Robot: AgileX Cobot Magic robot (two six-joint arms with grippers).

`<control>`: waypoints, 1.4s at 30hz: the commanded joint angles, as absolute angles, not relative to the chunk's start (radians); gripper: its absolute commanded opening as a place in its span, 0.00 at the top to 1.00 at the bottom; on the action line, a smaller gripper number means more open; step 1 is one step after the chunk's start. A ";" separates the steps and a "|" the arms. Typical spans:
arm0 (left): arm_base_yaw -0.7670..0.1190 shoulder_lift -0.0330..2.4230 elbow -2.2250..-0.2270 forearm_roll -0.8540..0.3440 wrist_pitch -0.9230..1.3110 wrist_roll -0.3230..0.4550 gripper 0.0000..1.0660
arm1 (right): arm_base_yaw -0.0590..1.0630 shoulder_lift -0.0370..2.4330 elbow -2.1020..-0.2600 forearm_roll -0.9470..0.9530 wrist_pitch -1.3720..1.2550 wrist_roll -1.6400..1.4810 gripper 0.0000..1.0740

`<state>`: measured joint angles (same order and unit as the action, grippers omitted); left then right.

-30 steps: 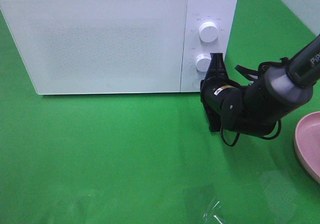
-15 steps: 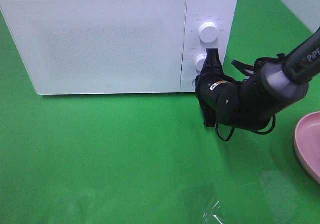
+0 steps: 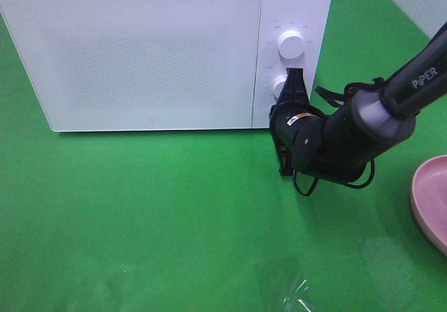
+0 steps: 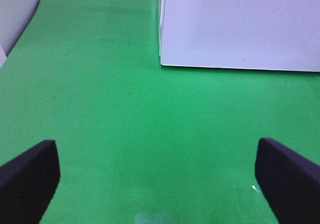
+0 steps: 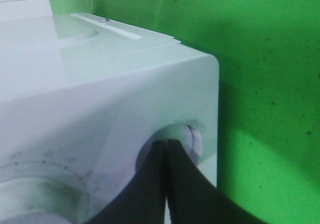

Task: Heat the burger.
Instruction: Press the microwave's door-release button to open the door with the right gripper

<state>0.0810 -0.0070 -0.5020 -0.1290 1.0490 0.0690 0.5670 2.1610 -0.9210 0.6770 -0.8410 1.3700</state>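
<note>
One high camera, two wrist cameras, all facing the white microwave (image 3: 140,54).
The high view looks down on the green desk (image 3: 140,207) from the front, with the microwave at 11 o'clock and the right pincer (image 3: 296,76) toward 3 o'clock. The left wrist camera rides high over the desk, looking ahead through the left pincer (image 4: 157,159) to the microwave's lower door corner, well apart. The right wrist camera sits hard against the control panel (image 5: 100,129), sharing the lower knob (image 5: 194,136) with the high view.
</note>
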 commanded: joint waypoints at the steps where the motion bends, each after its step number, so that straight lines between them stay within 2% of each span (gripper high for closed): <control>1: 0.077 -0.027 -0.498 -0.133 1.040 0.070 0.07 | 0.548 2.172 -1.007 0.681 -1.030 1.309 1.00; 8: 0.077 -0.027 -0.498 -0.133 1.040 0.070 0.07 | 0.548 2.203 -1.062 0.715 -1.075 1.236 1.00; 23: 0.077 -0.027 -0.498 -0.133 1.040 0.070 0.07 | 0.548 2.196 -1.057 0.719 -1.036 1.231 1.00; 42: 0.077 -0.027 -0.498 -0.133 1.040 0.070 0.07 | 0.575 2.075 -0.868 0.647 -0.800 1.266 1.00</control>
